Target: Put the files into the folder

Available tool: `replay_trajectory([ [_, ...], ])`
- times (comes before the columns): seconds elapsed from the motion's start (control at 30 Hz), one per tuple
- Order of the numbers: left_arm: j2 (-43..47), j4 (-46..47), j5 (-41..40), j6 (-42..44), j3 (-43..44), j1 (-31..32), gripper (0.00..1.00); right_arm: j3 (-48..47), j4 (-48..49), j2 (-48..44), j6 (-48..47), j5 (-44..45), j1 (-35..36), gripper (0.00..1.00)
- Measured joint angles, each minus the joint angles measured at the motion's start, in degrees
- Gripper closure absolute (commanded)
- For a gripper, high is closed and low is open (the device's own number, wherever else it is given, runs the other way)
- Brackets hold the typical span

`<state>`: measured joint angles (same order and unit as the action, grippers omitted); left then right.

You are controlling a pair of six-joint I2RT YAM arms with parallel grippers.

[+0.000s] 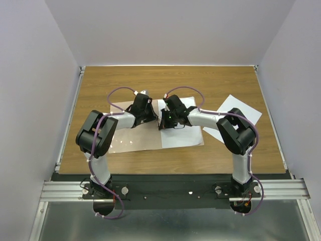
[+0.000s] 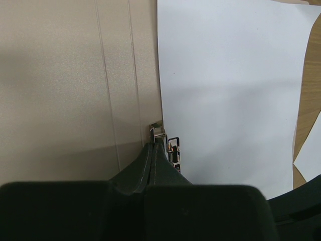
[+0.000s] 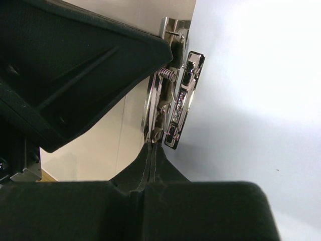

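Note:
The folder (image 1: 131, 141) lies open mid-table, its pinkish-tan glossy left half bare (image 2: 70, 90). One white file (image 1: 183, 136) lies on its right half (image 2: 225, 85) (image 3: 256, 105). The second file (image 1: 242, 108) lies on the table to the right, partly under the right arm. A metal spring clip (image 2: 173, 148) (image 3: 182, 98) sits along the folder's spine. My left gripper (image 2: 156, 138) is shut, its tips touching one end of the clip. My right gripper (image 3: 152, 145) is shut, its tips at the clip's other end. Both grippers meet over the spine (image 1: 159, 119).
The wooden table (image 1: 200, 80) is walled by white panels at the back and both sides. A metal rail (image 1: 165, 188) with the arm bases runs along the near edge. The left gripper's black body (image 3: 75, 65) sits close above the clip in the right wrist view.

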<state>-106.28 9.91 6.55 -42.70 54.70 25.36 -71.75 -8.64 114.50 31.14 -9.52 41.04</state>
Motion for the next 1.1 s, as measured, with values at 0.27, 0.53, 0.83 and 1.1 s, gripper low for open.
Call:
replay_trajectory([
  [0.27, -0.3, 0.6, 0.2, 0.0, 0.1, 0.0, 1.0, -2.3, -2.4, 1.3, 0.8, 0.0, 0.0, 0.99],
  [0.53, -0.3, 0.7, 0.2, -0.1, 0.1, 0.0, 1.0, -2.3, -3.0, 0.2, 1.7, 0.3, 0.0, 0.97],
  [0.83, -0.2, 0.7, 0.2, -0.6, 0.0, 0.0, 1.0, -2.4, -3.5, -0.4, 1.9, 0.7, 0.1, 0.92],
  [1.1, -0.2, 0.7, 0.2, -0.7, 0.0, 0.0, 1.0, -2.3, -4.4, -0.7, 1.9, 1.4, 0.1, 0.68],
])
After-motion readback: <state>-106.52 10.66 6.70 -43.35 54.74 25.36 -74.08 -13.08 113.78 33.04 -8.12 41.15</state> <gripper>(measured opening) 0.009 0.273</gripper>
